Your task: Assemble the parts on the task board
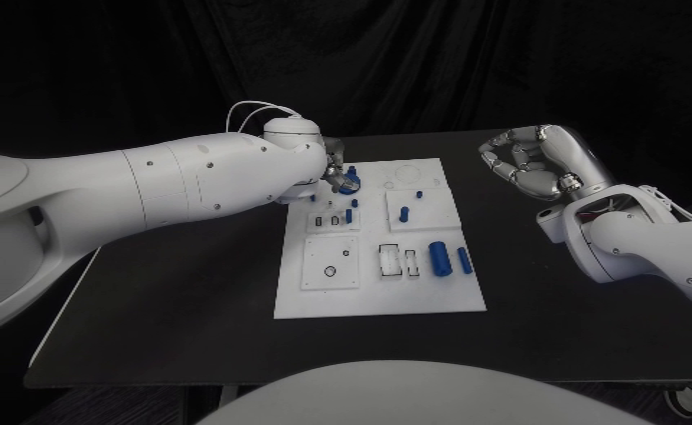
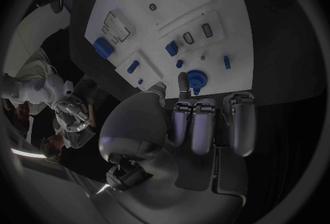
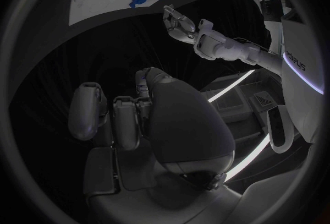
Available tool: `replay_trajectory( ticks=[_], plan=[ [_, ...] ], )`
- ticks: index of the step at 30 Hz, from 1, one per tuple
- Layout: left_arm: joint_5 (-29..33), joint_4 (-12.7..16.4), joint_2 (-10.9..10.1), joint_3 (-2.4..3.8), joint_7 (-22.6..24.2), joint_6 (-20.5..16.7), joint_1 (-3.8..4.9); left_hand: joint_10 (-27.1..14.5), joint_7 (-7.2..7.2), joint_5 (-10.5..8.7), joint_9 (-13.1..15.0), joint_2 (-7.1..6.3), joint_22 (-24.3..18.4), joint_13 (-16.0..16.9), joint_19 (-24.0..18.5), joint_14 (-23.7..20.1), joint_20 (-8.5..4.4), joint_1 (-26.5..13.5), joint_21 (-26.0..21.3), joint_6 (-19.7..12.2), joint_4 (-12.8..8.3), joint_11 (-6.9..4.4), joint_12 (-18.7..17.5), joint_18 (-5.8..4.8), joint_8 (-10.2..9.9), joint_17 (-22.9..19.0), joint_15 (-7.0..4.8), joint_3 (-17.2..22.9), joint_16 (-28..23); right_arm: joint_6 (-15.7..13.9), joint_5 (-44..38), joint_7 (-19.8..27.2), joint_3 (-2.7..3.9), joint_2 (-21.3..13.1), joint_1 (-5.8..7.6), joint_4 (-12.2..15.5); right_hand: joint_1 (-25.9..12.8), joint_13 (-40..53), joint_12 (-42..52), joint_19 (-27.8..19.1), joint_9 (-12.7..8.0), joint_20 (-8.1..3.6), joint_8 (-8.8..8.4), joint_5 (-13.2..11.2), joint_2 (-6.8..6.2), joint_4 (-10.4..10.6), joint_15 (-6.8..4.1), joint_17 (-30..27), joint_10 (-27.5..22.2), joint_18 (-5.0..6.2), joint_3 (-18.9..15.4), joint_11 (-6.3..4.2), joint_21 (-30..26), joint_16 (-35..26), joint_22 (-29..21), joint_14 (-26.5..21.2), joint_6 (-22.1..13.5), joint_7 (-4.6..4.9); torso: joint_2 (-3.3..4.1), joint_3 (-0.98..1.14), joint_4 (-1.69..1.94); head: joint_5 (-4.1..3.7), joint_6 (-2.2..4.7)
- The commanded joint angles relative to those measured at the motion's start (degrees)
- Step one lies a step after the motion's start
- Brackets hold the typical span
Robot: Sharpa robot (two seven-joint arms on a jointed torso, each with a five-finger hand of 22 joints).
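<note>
Two hands are mine here, and only one is at work; nearest me on the task board (image 1: 378,295) lie the front pockets, where two blue cylinders (image 1: 450,258) rest side by side, their long axes running away from me, well apart from either hand; beyond them, in the middle pockets, sit smaller blue pieces (image 1: 408,213); farther still, at the board's far left corner, my left hand (image 1: 338,176) hangs over a blue toothed part (image 2: 196,79), thumb and one finger reaching down to touch it while the rest stay curled; whether I truly pinch it I cannot tell; the part lies just ahead of those fingertips. My right hand (image 1: 528,161) hovers off the board's far right side, fingers curled on nothing, clearly the farther one. I judge bare black counter (image 1: 173,315) all round leaves ample room for moving.
</note>
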Motion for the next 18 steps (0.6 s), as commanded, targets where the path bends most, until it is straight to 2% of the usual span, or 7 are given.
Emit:
replay_trajectory(
  ticks=[1, 8, 18],
  plan=[
    [-0.27, -0.50, 0.46, 0.05, 0.85, 0.05, -0.31, 6.15, 0.07, 0.29, 0.00, 0.52, 3.28, 15.08, -0.37, 5.96, 0.05, -0.18, -0.21, 0.51, -0.18, 0.17, 0.20, -0.18, -0.41, 15.08, 0.13, -0.05, 0.15, -0.71, 0.03, -0.32, 0.05, 0.00, -0.13, 0.21, 0.04, 3.97, -0.39, 0.28, -0.05, -0.12, 0.24, 0.39, -0.47, -0.02, -0.52, 9.80, -0.01, 0.02, 0.44, -0.27, -0.02, 0.04, 9.72, 3.24, -0.55, 0.02, 0.01, 0.03, -0.05, 0.16, 0.01],
    [-0.27, -1.67, 1.24, 0.04, 1.84, -0.05, -1.12, 6.15, 0.10, 0.94, 0.08, 0.47, 3.12, 15.08, -0.47, 5.96, 0.11, 0.26, -0.38, 1.19, -0.49, 0.18, 0.20, -0.14, -1.86, 15.08, 0.16, 0.18, 0.15, -0.65, 0.03, -0.43, 0.05, 0.19, -0.12, 0.23, 0.12, 4.05, -0.36, 0.33, -0.06, -0.13, 0.30, 0.63, -0.52, -0.09, -0.53, 9.86, 0.09, 0.01, 0.54, -0.27, 0.03, 0.13, 9.73, 3.30, -0.57, 0.03, -0.03, 0.10, -0.11, 0.38, 0.01],
    [-0.27, -3.07, 1.96, 0.04, 3.02, -0.40, -2.57, 6.15, 0.12, 1.06, 0.08, 0.50, 2.97, 15.08, -0.59, 5.96, 0.12, 0.35, -0.47, 1.32, -0.53, 0.20, 0.20, -0.10, -2.24, 15.08, 0.18, 0.25, 0.15, -0.59, 0.03, -0.42, 0.05, 0.49, -0.12, 0.19, 0.17, 3.97, -0.38, 0.37, -0.07, -0.14, 0.32, 0.77, -0.54, -0.14, -0.53, 9.90, 0.04, 0.00, 0.60, -0.27, 0.06, 0.18, 9.74, 3.33, -0.60, 0.03, -0.12, 0.14, -0.16, 0.57, 0.01]
  ],
)
